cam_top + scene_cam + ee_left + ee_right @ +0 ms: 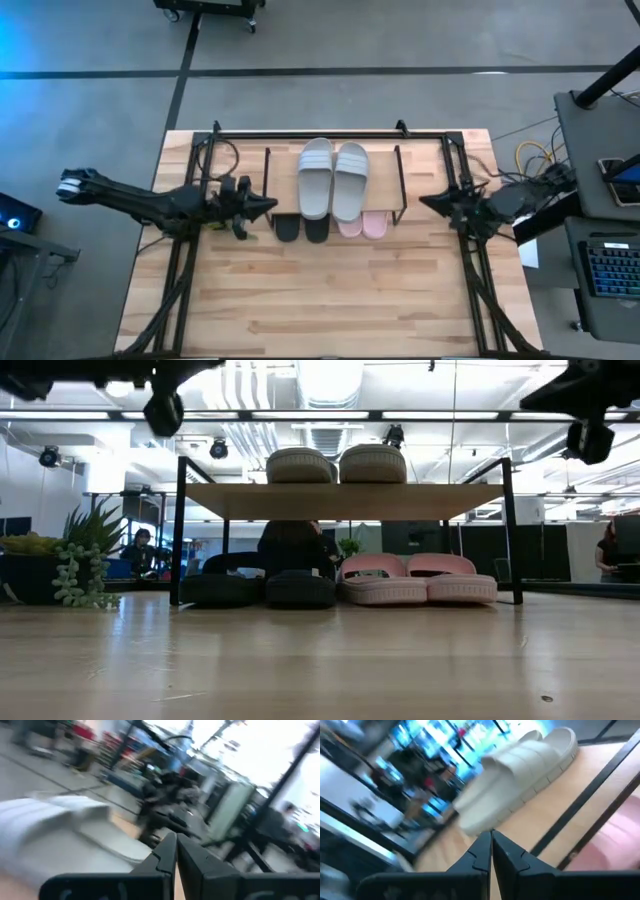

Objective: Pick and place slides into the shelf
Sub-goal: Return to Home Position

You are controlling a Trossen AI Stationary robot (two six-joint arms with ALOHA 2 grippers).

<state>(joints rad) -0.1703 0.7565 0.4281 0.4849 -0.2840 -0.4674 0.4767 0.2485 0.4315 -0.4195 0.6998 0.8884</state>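
Note:
The shelf point(386, 180) stands at the table's far middle. Two pale grey-green slides point(333, 178) lie side by side on its top board point(345, 500). Beneath it, two black slides point(258, 590) rest on the table at the left and two pink slides point(418, 580) at the right. My left gripper point(268, 207) is shut and holds nothing, just off the shelf's left side, above the table. My right gripper point(425, 200) is shut and holds nothing, off the shelf's right side. In the wrist views, each gripper's shut fingertips point(176, 837) point(491, 834) point toward a grey-green slide point(520, 765).
A small green potted plant point(85, 555) stands at the table's left, near my left arm. A large black frame point(330, 132) runs around the table. The near half of the wooden table point(330, 300) is bare. People show in the room behind.

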